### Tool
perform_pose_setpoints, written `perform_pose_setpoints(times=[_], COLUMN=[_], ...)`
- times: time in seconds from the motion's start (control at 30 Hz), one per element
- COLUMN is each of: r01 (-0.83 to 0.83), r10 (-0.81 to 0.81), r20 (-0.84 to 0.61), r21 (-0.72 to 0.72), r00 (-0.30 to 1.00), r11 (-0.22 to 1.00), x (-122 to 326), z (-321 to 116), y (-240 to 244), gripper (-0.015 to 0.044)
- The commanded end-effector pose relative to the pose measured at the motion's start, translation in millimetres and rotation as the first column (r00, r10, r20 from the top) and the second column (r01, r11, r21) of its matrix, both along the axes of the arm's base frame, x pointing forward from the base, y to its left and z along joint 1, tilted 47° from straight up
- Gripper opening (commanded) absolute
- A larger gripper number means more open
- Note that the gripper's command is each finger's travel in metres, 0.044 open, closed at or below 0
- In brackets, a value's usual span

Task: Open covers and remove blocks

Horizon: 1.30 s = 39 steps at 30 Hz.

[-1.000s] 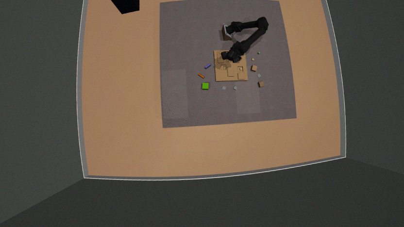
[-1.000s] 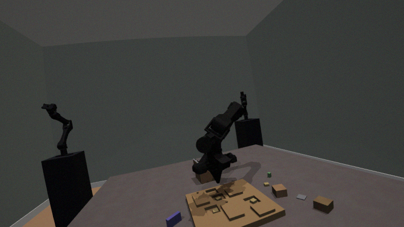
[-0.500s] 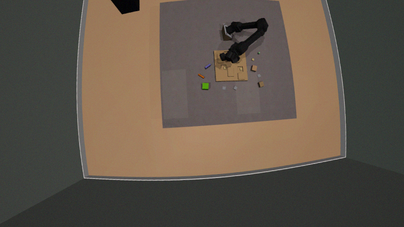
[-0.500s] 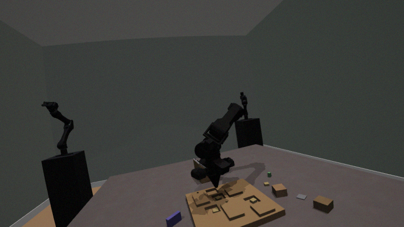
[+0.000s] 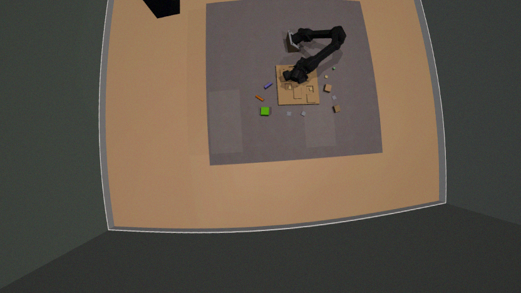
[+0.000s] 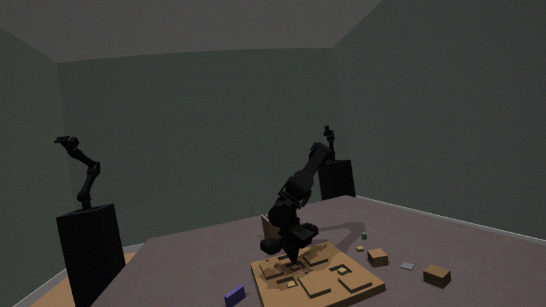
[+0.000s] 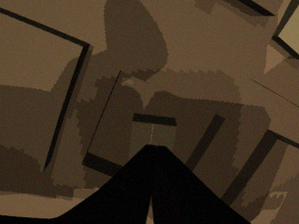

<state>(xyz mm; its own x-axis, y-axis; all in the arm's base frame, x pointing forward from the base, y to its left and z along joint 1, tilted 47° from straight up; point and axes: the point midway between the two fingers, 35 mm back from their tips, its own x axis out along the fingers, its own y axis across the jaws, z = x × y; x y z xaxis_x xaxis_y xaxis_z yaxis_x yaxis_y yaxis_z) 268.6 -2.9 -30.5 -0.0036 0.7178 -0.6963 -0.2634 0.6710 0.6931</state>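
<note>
The tan puzzle board (image 5: 282,101) (image 6: 282,300) lies under my arm. My gripper (image 6: 294,262) (image 7: 153,154) is shut and empty, its tips at a shaded well in the back half; contact cannot be told. A small block (image 6: 294,267) (image 7: 153,135) sits in that well, right by the tips. A second block (image 5: 289,87) (image 6: 291,284) and a third block (image 5: 310,89) (image 6: 342,270) lie in uncovered wells. Raised covers show, including a front middle cover (image 5: 297,93) (image 6: 314,286) and a front right cover (image 5: 310,98) (image 6: 355,283). A small yellowish block (image 5: 326,76) (image 6: 359,248) rests on the table beside the board.
Right of the board are a green cylinder (image 5: 334,68) (image 6: 363,235), two brown blocks (image 5: 327,87) (image 5: 336,109) and a grey tile (image 5: 334,97) (image 6: 407,266). A purple block (image 5: 268,85) (image 6: 234,296), an orange bar (image 5: 259,97) and a green box (image 5: 264,111) lie left.
</note>
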Motion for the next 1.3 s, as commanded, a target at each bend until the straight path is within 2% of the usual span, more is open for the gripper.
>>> perform_pose_setpoints(times=[0.0,0.97,1.13,1.27], r01=[0.004,0.004,0.006,0.005], r10=[-0.004,-0.004,-0.006,-0.005], r20=[-0.006,-0.006,-0.011,-0.008], r21=[0.005,0.005,0.003,0.002], r00=[1.0,1.0,1.0,1.0], r11=[1.0,1.0,1.0,1.0], x=[-1,-1,-1,0], z=[-4,-1,9,25], y=[5,1,-9,-26], gripper=[0.0,0.0,0.0131,0.0144])
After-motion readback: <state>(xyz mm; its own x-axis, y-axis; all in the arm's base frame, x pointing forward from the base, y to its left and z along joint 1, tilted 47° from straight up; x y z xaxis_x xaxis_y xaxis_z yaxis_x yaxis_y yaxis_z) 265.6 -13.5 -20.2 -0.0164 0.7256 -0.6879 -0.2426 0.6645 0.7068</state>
